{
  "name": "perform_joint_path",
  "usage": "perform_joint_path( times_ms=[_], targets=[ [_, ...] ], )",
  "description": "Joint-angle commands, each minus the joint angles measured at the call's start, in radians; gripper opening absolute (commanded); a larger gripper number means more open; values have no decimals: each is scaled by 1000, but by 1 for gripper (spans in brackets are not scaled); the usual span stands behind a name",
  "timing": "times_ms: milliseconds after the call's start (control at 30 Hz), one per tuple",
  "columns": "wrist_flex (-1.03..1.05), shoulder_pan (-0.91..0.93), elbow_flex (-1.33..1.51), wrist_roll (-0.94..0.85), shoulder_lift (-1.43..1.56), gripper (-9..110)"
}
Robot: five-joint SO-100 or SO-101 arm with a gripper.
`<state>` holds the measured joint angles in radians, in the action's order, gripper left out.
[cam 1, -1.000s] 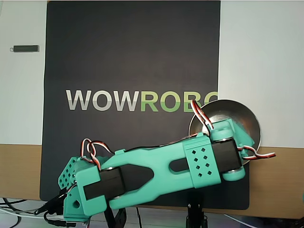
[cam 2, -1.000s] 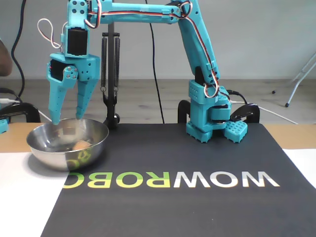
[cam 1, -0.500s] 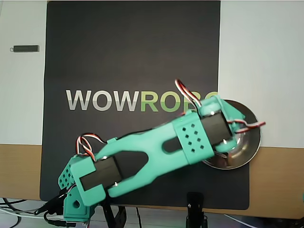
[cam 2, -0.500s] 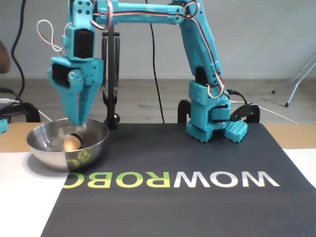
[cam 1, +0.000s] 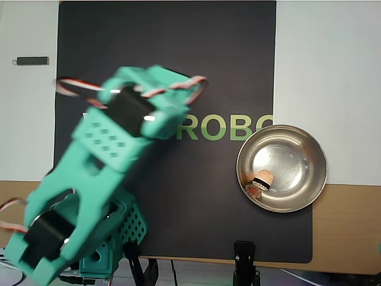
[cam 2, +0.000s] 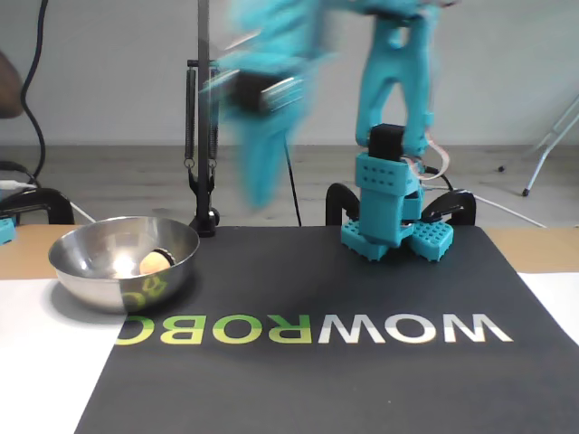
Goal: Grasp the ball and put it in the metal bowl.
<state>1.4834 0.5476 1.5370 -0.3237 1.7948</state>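
Hand (cam 2: 262, 185): motion-blurred in the fixed view, fingers pointing down, high above the mat (cam 2: 362, 362), to the right of the bowl (cam 2: 90, 280) and well apart from it. Blur softens the jaws; they are shut. Nothing seen in the hand. In the overhead view the hand itself is hidden under the arm (cam 1: 101, 173); only the wrist block and servo wires show, over the left half of the mat's lettering (cam 1: 226, 126).

Arm: teal, slanting in the overhead view from lower left up toward centre. In the fixed view its base (cam 2: 389, 221) sits on the far edge of the mat.

Ball (cam 1: 262, 178): lying inside the bowl (cam 1: 309, 179), peach-orange, on the left part of the bowl floor in the overhead view, near the wall. Fixed view shows the ball (cam 2: 154, 262) low in the bowl, just right of its centre. Round, so no long axis and no heading to record. A dark patch touches it on one side; cannot tell what that is.

Bowl: upright, shiny steel, straddling the mat's edge and the bare worktop (cam 1: 333, 71), at right in the overhead view and at left in the fixed view.

Small dark bar (cam 1: 32, 61) on the white worktop, upper left overhead, well apart from everything.
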Motion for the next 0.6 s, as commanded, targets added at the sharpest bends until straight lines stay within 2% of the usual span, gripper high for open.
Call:
perform_joint_path(
  times_ms=[0, 233, 567],
  targets=[
    [-8, -127, 71, 66, 144, 0],
    [-207, -373, 275, 238, 282, 0],
    [-433, -555, 603, 256, 485, 0]
  ],
)
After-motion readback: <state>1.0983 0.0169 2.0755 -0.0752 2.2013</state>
